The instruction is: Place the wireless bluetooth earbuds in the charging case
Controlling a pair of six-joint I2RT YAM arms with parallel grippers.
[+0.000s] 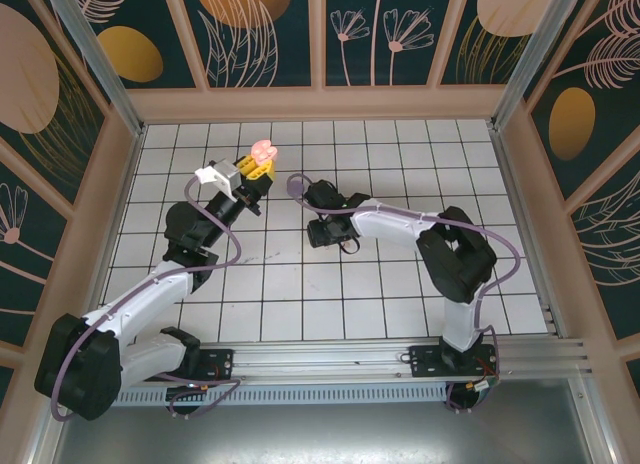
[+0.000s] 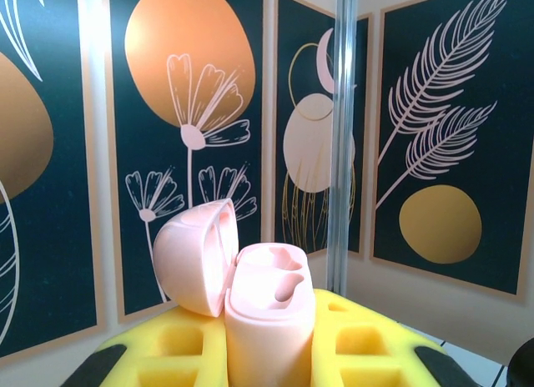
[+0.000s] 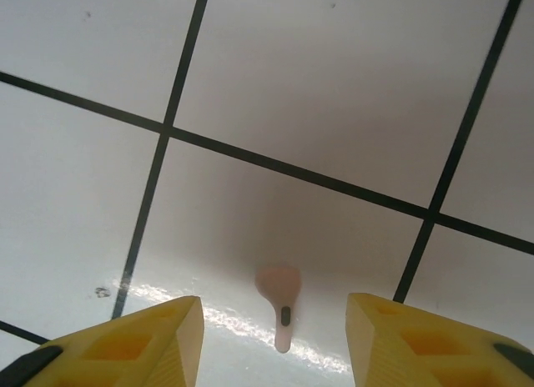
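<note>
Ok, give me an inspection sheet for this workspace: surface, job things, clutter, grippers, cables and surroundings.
Surface: white tiled table, a few small dark specks.
Job's things: pink charging case, lid open, sockets look empty; one pale pink earbud lying on a tile.
Clutter: nothing seen.
Grippers: left gripper shut on the charging case; right gripper open, straddling the earbud, not touching.
Cables: lilac cables looped along both arms.
Surroundings: dark floral wall panels, metal frame posts.
</note>
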